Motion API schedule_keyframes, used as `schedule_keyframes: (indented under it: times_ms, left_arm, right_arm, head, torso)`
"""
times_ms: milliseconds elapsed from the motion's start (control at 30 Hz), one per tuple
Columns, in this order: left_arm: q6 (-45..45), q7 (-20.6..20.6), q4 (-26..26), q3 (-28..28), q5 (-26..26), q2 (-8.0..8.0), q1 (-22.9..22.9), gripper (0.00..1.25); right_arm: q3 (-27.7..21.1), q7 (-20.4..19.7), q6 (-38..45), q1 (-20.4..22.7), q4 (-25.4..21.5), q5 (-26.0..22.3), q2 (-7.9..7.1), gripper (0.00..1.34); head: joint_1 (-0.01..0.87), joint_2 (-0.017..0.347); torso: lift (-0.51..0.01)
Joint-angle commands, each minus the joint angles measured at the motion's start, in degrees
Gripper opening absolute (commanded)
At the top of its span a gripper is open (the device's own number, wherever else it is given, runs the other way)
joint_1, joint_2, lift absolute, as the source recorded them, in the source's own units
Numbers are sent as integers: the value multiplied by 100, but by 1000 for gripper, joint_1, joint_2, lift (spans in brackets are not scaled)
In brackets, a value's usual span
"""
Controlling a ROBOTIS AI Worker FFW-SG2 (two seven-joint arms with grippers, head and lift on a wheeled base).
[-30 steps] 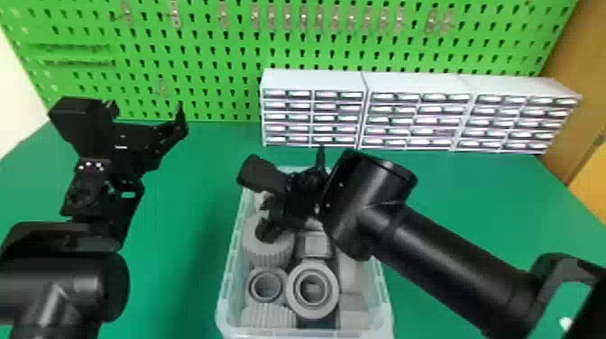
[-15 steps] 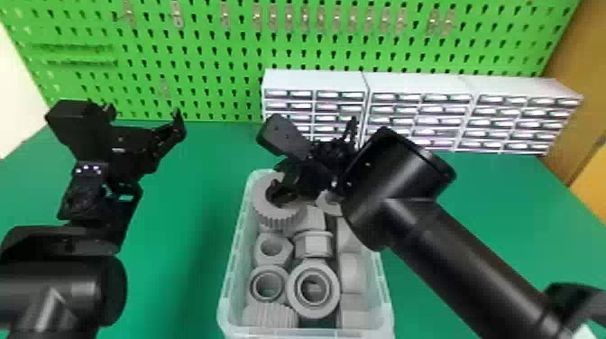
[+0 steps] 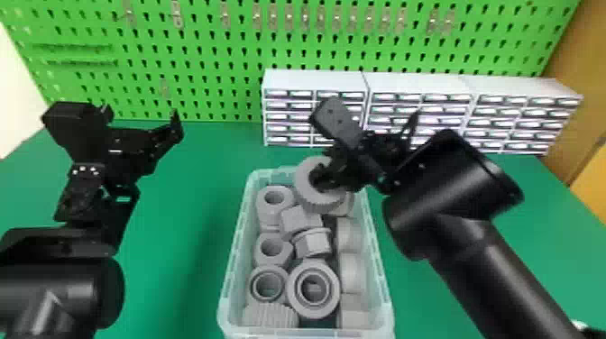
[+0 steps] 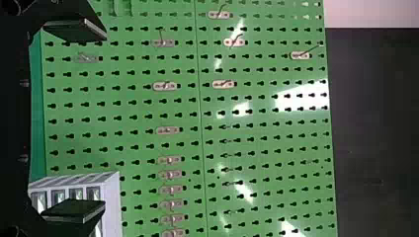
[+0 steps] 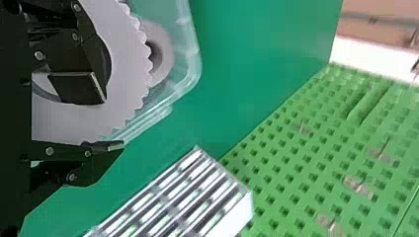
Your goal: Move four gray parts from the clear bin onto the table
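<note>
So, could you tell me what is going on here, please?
The robot's right gripper has hold of a gray toothed ring by its rim, one of its fingers inside the hole. The ring is up over the far end of the clear bin, not set down on the table. More gray parts sit in the bin. The left gripper is open and empty, off to the left.
</note>
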Motion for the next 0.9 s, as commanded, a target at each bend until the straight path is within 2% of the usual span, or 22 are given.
schedule_keyframes:
  times_ms: [0, 533, 867]
  left_arm:
    - [7, 0, -2, -9, 8, -1, 9, 1157]
    - [16, 0, -10, -44, 26, -1, -18, 1158]
    - [60, 0, -2, -132, 52, -1, -26, 1158]
  right_arm:
    - [-467, 0, 286, 312, -298, 248, -9, 218]
    - [-1716, 0, 972, 1156, -843, 1013, -36, 218]
    - [-2102, 0, 1174, 1604, -860, 1338, -18, 218]
  head:
    - [686, 26]
    - [686, 26]
    - [686, 26]
  torso:
    - [-50]
    - [-50]
    - [-50]
